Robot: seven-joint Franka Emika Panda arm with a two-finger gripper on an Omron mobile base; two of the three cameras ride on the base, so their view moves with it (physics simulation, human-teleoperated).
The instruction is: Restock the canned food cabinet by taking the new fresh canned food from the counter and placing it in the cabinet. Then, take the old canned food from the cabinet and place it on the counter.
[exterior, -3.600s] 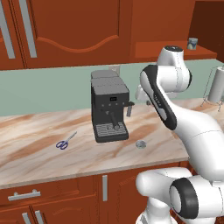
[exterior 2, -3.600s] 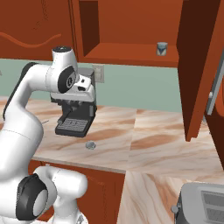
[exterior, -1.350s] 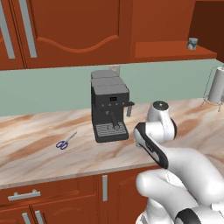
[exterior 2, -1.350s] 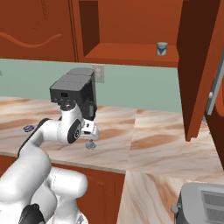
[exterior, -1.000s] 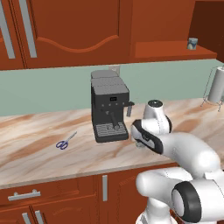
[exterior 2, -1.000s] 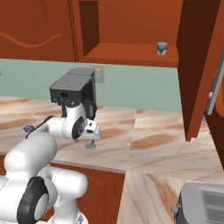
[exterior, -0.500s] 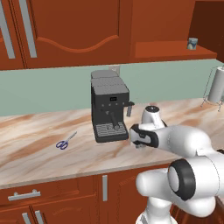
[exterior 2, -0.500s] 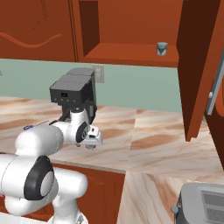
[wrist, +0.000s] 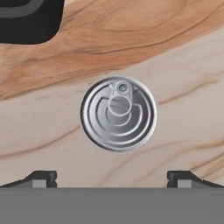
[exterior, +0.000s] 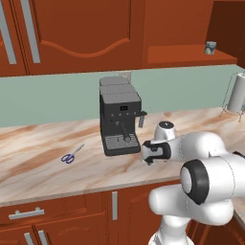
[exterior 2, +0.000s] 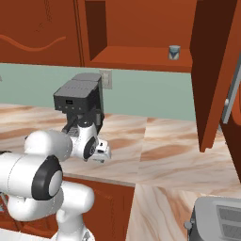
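Lowered from shoulder height, the empty, wide-open pincer [wrist: 112,178] now hangs directly above the flat tin [wrist: 118,114] on the table [wrist: 183,65].

Simulated home kitchen, rendered.
Marbled beige-and-brown stone table [exterior: 43,167] over reddish-brown drawers, arched-panel wall cabinets [exterior: 76,33] above a pale green backsplash, black espresso machine [exterior: 119,122] against the wall, scissors [exterior: 72,154] to its left, paper-towel roll [exterior: 238,93] far right, toaster [exterior 2: 219,221] near right, open cabinet niche [exterior 2: 141,59] holding a small can [exterior 2: 174,52].
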